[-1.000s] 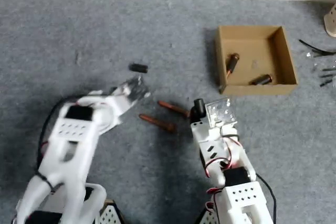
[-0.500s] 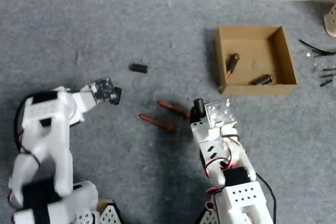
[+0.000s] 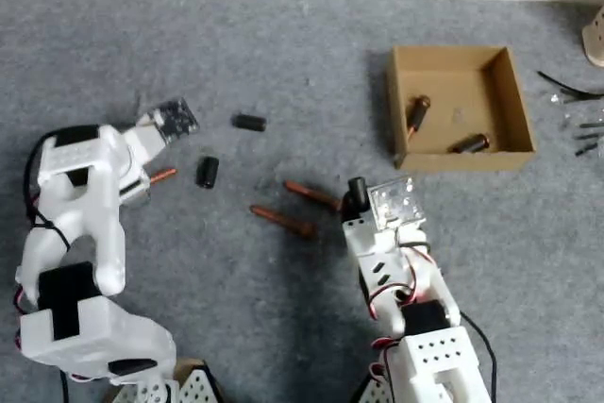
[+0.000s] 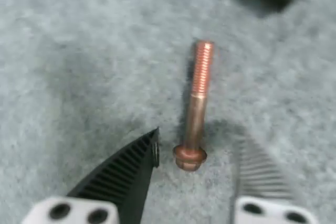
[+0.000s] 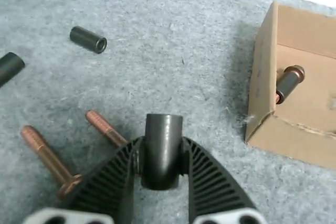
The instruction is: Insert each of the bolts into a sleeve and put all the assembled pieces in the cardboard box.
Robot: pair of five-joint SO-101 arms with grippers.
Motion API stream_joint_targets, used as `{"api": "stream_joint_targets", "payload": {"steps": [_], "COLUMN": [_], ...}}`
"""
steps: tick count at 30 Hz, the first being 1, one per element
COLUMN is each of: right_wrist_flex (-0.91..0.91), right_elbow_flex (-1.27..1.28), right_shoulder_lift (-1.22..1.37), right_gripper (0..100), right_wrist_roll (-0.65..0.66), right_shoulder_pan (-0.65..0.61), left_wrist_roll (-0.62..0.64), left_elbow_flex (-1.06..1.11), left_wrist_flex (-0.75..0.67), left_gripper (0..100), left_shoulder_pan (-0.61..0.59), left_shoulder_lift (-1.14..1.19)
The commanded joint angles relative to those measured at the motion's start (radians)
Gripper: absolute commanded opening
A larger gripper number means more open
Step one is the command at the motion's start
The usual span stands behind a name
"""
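Observation:
My left gripper (image 4: 199, 148) is open and low over the carpet, with a copper bolt (image 4: 195, 106) lying between its fingers, head toward the wrist. In the high view this bolt (image 3: 163, 175) pokes out beside the left gripper (image 3: 143, 183). A black sleeve (image 3: 207, 172) lies just past the bolt. My right gripper (image 5: 163, 156) is shut on another black sleeve (image 5: 163, 145), held upright near the table's middle (image 3: 357, 193). Two more bolts (image 3: 311, 195) (image 3: 283, 222) lie just left of it. A third loose sleeve (image 3: 249, 123) lies farther back.
The cardboard box (image 3: 394, 110) stands at the back right and holds two assembled pieces (image 3: 417, 113) (image 3: 469, 144). Loose screws and black ties (image 3: 578, 125) lie on the carpet right of the box. Bare grey carpet stretches between the arms and the box.
The left arm has swung back to the left and lowered, uncovering a sleeve and a bolt on the carpet. The right arm has kept still with its sleeve.

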Motion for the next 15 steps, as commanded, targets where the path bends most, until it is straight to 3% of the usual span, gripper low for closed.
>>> {"api": "stream_joint_targets", "payload": {"steps": [1, 3, 5, 12, 15], "right_wrist_flex": [-0.044, -0.044, -0.044, -0.044, -0.044], "right_elbow_flex": [-0.005, -0.005, -0.005, -0.005, -0.005], "right_shoulder_lift": [-0.018, -0.018, -0.018, -0.018, -0.018], "right_gripper": [0.5, 0.5, 0.5, 0.5, 0.5], "right_wrist_roll": [0.011, 0.011, 0.012, 0.012, 0.012], "right_shoulder_pan": [0.012, 0.012, 0.012, 0.013, 0.013], "left_wrist_roll": [0.112, 0.264, 0.494, 1.602, 1.838], "left_elbow_flex": [-0.114, -0.182, -0.239, -0.265, -0.234], "left_wrist_flex": [0.126, 0.189, 0.233, 0.365, 0.315], "left_gripper": [26, 26, 26, 26, 26], "left_shoulder_pan": [0.050, 0.068, 0.076, 0.042, 0.048], "left_shoulder_lift": [-0.008, -0.005, 0.001, 0.004, 0.002]}}
